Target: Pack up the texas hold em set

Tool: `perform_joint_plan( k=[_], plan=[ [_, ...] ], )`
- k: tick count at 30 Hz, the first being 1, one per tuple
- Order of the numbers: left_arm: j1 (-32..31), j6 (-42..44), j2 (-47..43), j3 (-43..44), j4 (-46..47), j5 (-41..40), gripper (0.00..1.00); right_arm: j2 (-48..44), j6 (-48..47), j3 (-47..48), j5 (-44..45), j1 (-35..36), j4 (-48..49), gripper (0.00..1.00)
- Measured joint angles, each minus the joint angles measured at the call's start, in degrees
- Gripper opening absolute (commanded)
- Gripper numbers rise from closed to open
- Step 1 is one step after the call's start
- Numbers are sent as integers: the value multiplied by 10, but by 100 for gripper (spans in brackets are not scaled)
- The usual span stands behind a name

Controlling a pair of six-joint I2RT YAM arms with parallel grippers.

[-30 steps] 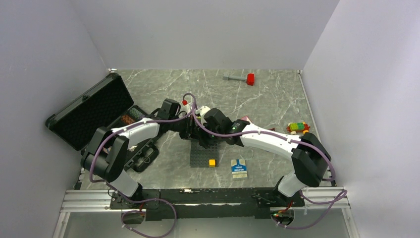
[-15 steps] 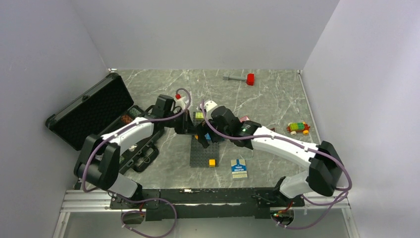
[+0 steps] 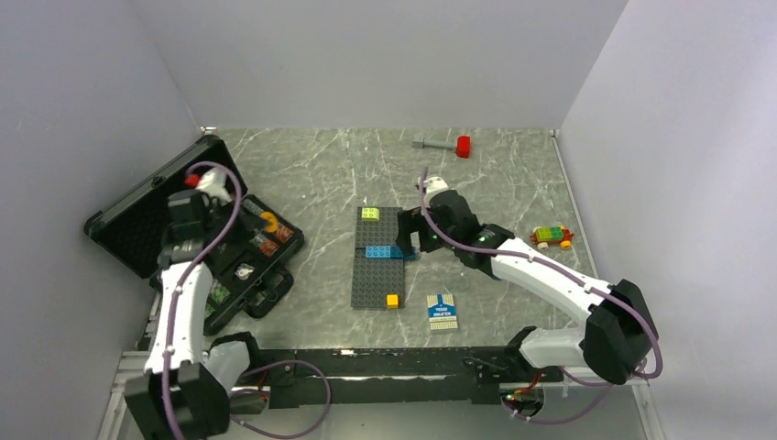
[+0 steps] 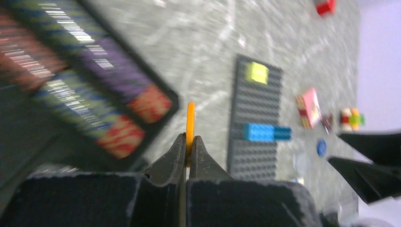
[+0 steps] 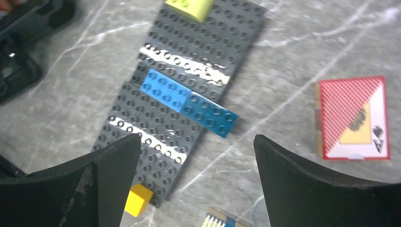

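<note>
The black case point(image 3: 151, 209) lies open at the left, with rows of chips point(image 4: 94, 94) in its slots. My left gripper point(image 3: 263, 227) hangs over the case's right edge, shut on the orange button point(image 4: 190, 120), which stands edge-on between the jaws point(image 4: 189, 142). My right gripper point(image 5: 197, 139) stands wide open and holds nothing, above the right side of the baseplate point(image 5: 189, 61). The pink card pack point(image 5: 352, 118) lies to its right. The blue-white card pack point(image 3: 443, 312) lies near the front. A blue button point(image 4: 321, 147) rests on the table past the baseplate.
The dark grey baseplate point(image 3: 376, 275) in the middle carries green, blue point(image 5: 189, 101) and yellow point(image 5: 138, 199) bricks. A red-headed hammer point(image 3: 444, 144) lies at the back. A small brick car point(image 3: 550, 236) sits at the right.
Both grippers were together over the baseplate. The right one opened and drew back to the right. The left arm swung left to the case with the orange button in its jaws.
</note>
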Motion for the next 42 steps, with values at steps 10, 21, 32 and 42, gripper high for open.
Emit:
perform_joint_plan(
  k=[10, 21, 32, 42],
  plan=[
    [216, 7, -44, -43, -39, -28, 0, -42, 23, -48, -22, -49, 27, 94],
    [297, 3, 20, -64, 27, -30, 0, -96, 21, -73, -40, -67, 53, 94],
    [336, 5, 77, -68, 55, -40, 0, -136, 3, -96, -48, -81, 62, 95],
    [336, 9, 117, -68, 54, -45, 0, -142, -2, -105, -49, -85, 73, 95]
  ],
)
